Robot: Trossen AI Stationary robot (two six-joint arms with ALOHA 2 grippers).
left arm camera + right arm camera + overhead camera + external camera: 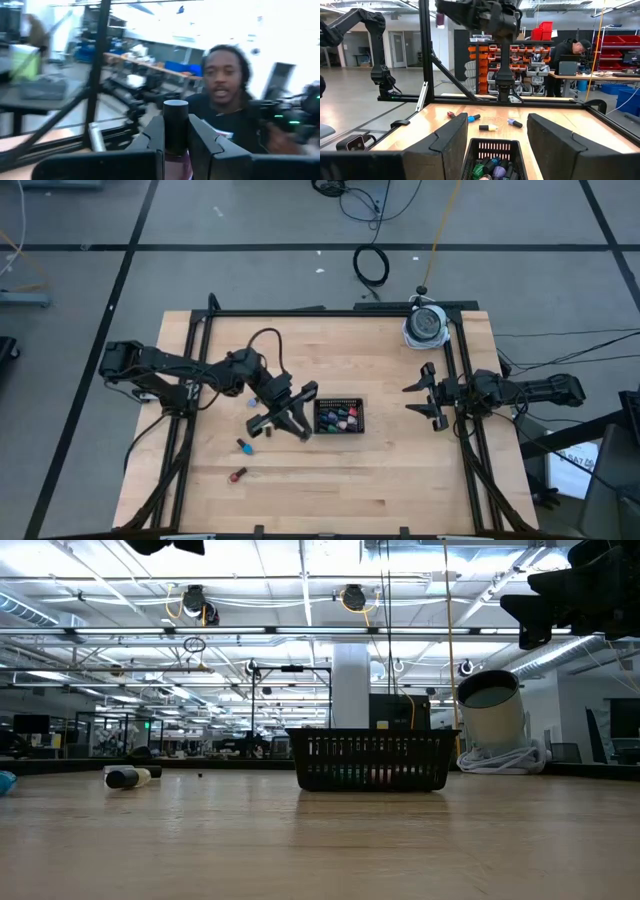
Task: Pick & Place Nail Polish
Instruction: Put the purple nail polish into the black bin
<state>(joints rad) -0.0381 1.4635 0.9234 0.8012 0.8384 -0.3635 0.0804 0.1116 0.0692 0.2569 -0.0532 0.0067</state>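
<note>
From above, the left gripper [290, 408] hangs just beside the small black mesh tray [339, 428], which already holds several small coloured nail polish bottles with dark caps [338, 417]. Four bottles lie outside it on the pale wooden table [400, 480]; the red one [238, 475] is farthest from these jaws. The right gripper [428, 396] waits well apart, its jaws spread and empty.

In the low view, the tray stands in the middle and loose bottles lie to its left.

The left wrist view shows the jaws pinching a pinkish bottle with black cap [176, 131]; a person stands behind.

In the right wrist view, four loose bottles lie beyond its open jaws.

I judge most bottles are placed; this one and four more remain.
</note>
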